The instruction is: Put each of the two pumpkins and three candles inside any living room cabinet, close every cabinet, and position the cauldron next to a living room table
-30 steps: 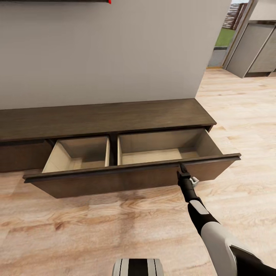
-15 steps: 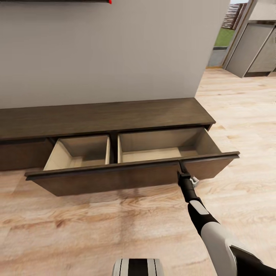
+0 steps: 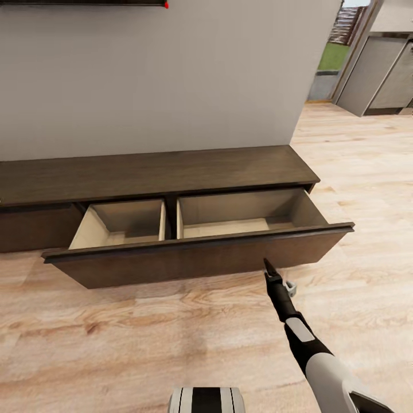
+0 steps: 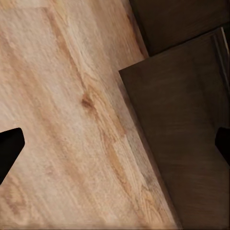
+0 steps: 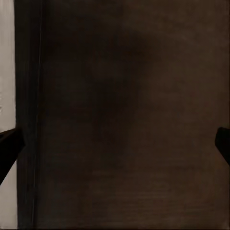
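The cabinet (image 3: pixel 155 175) runs off the head view's left edge. Its drawer front (image 3: pixel 201 258) hides the lower part of both pale compartments. In each wrist view, the fingertips (image 4: pixel 9 148) (image 5: pixel 9 146) are cropped at the frame's sides.

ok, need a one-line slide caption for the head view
Right gripper at the front panel of the low dark cabinet, whose wide drawer stands pulled out, both beige compartments bare.
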Robot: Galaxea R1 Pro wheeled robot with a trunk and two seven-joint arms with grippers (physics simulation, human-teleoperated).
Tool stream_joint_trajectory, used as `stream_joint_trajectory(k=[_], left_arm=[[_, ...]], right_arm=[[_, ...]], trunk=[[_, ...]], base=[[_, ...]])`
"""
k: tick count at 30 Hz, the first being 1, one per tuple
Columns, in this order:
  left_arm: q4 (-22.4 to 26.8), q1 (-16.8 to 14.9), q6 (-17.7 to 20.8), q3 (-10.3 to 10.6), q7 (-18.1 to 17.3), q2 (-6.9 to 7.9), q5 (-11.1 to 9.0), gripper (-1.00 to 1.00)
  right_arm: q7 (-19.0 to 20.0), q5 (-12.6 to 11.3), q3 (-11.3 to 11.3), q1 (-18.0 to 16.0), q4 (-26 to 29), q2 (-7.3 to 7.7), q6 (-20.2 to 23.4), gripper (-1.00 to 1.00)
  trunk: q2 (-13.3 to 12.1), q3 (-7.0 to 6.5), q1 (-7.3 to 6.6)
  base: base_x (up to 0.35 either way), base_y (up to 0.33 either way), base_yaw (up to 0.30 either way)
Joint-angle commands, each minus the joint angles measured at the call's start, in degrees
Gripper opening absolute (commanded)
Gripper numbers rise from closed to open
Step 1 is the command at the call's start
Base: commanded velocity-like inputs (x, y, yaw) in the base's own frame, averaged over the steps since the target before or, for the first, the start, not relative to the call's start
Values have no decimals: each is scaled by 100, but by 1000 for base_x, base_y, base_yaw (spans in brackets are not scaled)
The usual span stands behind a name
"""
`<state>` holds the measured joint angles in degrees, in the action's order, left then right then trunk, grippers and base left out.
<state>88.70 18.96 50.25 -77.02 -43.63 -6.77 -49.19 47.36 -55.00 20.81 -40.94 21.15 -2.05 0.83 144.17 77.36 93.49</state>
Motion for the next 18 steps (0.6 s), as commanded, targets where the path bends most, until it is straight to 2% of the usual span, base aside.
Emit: stream_joint_trajectory(k=[1, 2, 4, 5, 6, 8, 9, 11, 12, 13, 14, 15, 16, 18], left_arm=[[4, -9, 25, 17, 3, -2, 2, 100], [5, -12, 24, 25, 6, -2, 6, 100], [6, -19, 20, 43, 17, -4, 15, 100], [6, -22, 18, 47, 19, -3, 17, 100], [6, -25, 16, 71, 23, -2, 19, 100], [7, -28, 14, 125, 26, -1, 24, 100], [7, -30, 13, 199, 29, 3, 28, 100], [7, -31, 11, 283, 46, 10, 41, 100], [10, -31, 10, 354, 88, 19, 91, 100], [17, -33, 10, 383, 108, 22, 132, 100], [36, -36, 10, 423, 137, 24, 225, 100], [44, -37, 9, 437, 147, 24, 267, 100], [56, -39, 6, 458, 167, 28, 331, 100], [60, -41, 5, 471, 183, 34, 374, 100]], right_arm=[[11, 74, -58, 132, 252, -3, 14, 100], [0, 164, -103, 219, 439, -4, 23, 100], [-182, 668, -303, 709, 1622, 0, 219, 100], [-310, 817, -337, 858, 2016, -3, 339, 100], [-677, 1118, -387, 1160, 2841, -11, 652, 100], [-1133, 1419, -431, 1453, 3690, -19, 1063, 100], [-1518, 1699, -518, 1727, 4482, -25, 1506, 100], [-1780, 1945, -678, 1939, 5161, -20, 1924, 100], [-1949, 2167, -884, 2079, 5698, -8, 2285, 100], [-2009, 2269, -988, 2129, 5928, -2, 2455, 100], [-2097, 2459, -1187, 2199, 6341, 4, 2828, 100], [-2129, 2554, -1290, 2223, 6504, 2, 3038, 100], [-2183, 2749, -1522, 2253, 6731, -3, 3456, 100], [-2220, 2939, -1763, 2263, 6875, -5, 3789, 100]], trunk=[[0, -20, -3], [-2, -42, -6], [-4, -86, -11], [-6, -109, -13], [-7, -131, -16], [-10, -175, -21], [-11, -197, -24], [-14, -241, -29], [-15, -264, -31], [-16, -286, -34], [-18, -308, -36], [-19, -330, -39], [-20, -352, -42], [-23, -397, -47]], base=[[-4, 0, 0], [-3, 0, 0], [-2, 0, 0], [0, 0, 0], [0, 0, 0], [0, 0, 0], [0, 0, 0], [0, 0, 0], [0, 0, 0], [0, 0, 0], [0, 0, 0], [0, 0, 0], [0, 0, 0], [0, 0, 0]])
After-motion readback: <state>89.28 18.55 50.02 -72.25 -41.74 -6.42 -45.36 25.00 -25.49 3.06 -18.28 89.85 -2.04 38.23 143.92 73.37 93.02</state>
